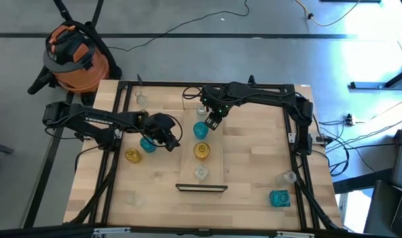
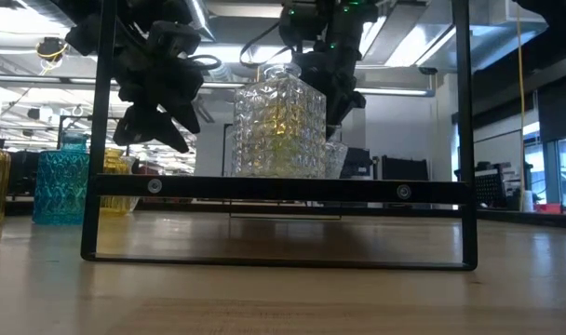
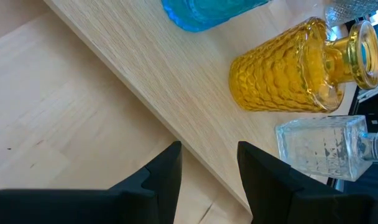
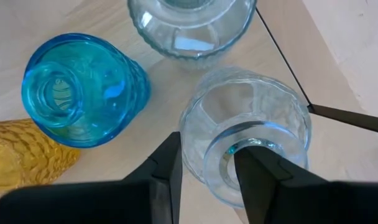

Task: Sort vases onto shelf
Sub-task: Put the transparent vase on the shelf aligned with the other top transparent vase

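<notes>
Right gripper sits over the far end of the shelf, fingers parted a little and not around the neck of the clear vase that stands upright below: one finger is over its mouth, the other off to its side — fingers look just off the glass, so not a firm clamp; contact at the pads is hard to tell. In the high view the right gripper hangs at the shelf's far end, beside a teal vase. The vase's long axis runs straight up, in line with the gripper's approach, so the way clear is a plain lift. Just beside the clear vase in the right wrist view: the teal vase, another clear vase and the edge of an amber one, all close, so any sideways drift risks a knock. Shelf row toward the near end: teal, amber vase, square clear vase. Left gripper hovers at the shelf's left edge, fingers open, holding nothing — its wrist view shows bare shelf edge between the left fingers. Loose vases remain on the table: a teal one and an amber one near the left gripper, a teal one by the right near corner. The left arm is nearer the first two, I judge.
</notes>
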Robot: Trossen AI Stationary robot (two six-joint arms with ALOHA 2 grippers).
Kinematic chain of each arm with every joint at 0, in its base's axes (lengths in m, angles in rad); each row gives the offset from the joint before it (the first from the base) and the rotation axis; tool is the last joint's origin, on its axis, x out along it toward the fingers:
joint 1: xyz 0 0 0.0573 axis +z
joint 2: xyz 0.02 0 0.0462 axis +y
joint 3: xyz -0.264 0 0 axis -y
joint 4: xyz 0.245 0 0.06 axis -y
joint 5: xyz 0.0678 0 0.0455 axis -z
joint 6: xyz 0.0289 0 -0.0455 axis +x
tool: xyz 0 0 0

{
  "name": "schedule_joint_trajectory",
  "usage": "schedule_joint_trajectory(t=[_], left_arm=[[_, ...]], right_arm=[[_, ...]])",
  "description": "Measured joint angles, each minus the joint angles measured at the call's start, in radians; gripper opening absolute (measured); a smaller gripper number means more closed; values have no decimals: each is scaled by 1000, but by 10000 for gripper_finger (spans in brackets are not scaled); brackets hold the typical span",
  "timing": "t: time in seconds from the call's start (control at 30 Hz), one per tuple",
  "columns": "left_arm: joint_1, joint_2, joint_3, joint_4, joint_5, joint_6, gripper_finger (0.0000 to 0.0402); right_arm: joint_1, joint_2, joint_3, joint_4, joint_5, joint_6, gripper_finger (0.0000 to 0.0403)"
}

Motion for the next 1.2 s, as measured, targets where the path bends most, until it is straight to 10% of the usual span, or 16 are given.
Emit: schedule_joint_trajectory(t=[1.2], left_arm=[[0, 0, 0, 0, -2, 1, 149]], right_arm=[[22, 0, 0, -23, 19, -98, 175]])
